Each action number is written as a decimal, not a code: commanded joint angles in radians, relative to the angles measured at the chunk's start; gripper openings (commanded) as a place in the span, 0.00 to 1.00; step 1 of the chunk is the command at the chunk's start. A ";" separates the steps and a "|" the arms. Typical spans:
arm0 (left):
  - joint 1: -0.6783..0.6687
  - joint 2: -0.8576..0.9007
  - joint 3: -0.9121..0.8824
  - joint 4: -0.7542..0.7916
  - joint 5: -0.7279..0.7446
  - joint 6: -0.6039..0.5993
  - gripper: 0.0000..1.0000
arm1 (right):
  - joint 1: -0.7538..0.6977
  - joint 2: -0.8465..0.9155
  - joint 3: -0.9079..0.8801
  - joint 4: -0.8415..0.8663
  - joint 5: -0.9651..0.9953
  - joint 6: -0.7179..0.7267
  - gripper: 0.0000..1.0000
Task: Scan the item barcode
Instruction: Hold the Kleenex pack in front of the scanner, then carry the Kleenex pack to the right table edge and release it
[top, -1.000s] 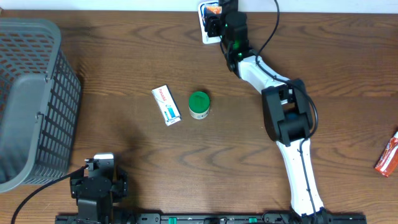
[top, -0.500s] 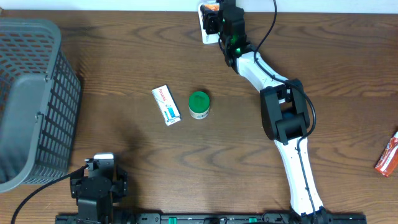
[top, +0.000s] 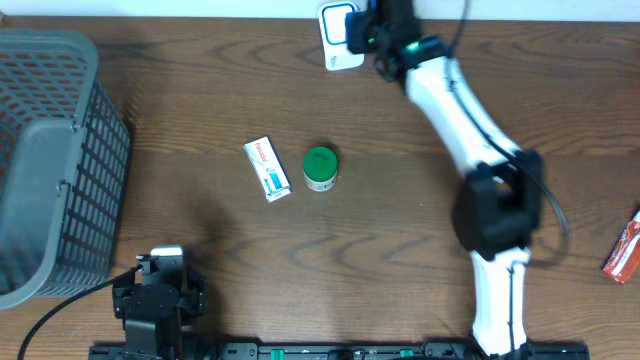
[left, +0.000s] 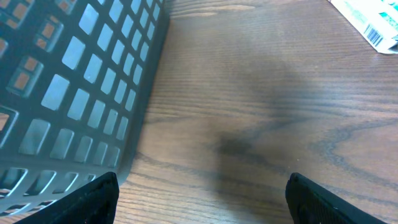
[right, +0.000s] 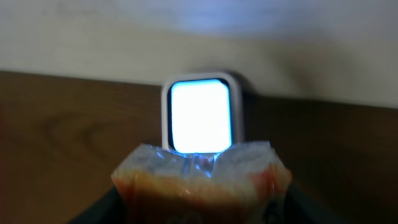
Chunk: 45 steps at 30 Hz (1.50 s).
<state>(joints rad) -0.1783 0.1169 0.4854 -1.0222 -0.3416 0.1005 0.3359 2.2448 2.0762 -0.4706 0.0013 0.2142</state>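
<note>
My right gripper (right: 200, 206) is shut on an orange and clear snack packet (right: 202, 180), the item, whose crimped top edge fills the bottom of the right wrist view. Just beyond it stands the white scanner (right: 200, 115), its square window glowing bright. Overhead, the right gripper (top: 372, 28) sits at the table's far edge, just right of the scanner (top: 336, 40). No barcode shows on the packet. The left gripper (top: 158, 292) rests at the near left, open, with bare wood between its fingers (left: 87, 199).
A grey mesh basket (top: 50, 160) stands at the left, also close in the left wrist view (left: 74, 81). A white box (top: 267, 168) and a green-lidded jar (top: 320, 168) lie mid-table. A red packet (top: 622, 250) lies at the right edge.
The right arm has swung to the right, carrying the packet off the scanner's face, so the lit window now shows. The left arm has not moved.
</note>
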 joint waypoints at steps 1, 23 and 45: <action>0.003 -0.002 0.008 -0.002 -0.003 -0.009 0.86 | -0.045 -0.160 0.020 -0.179 0.091 -0.006 0.54; 0.003 -0.002 0.008 -0.002 -0.003 -0.009 0.86 | -0.656 -0.229 -0.354 -0.747 0.486 0.167 0.50; 0.003 -0.002 0.008 -0.002 -0.003 -0.009 0.86 | -0.846 -0.328 -0.491 -0.652 0.062 0.144 0.99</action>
<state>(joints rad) -0.1783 0.1169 0.4854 -1.0225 -0.3420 0.1005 -0.5583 2.0045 1.4956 -1.0935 0.2199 0.3622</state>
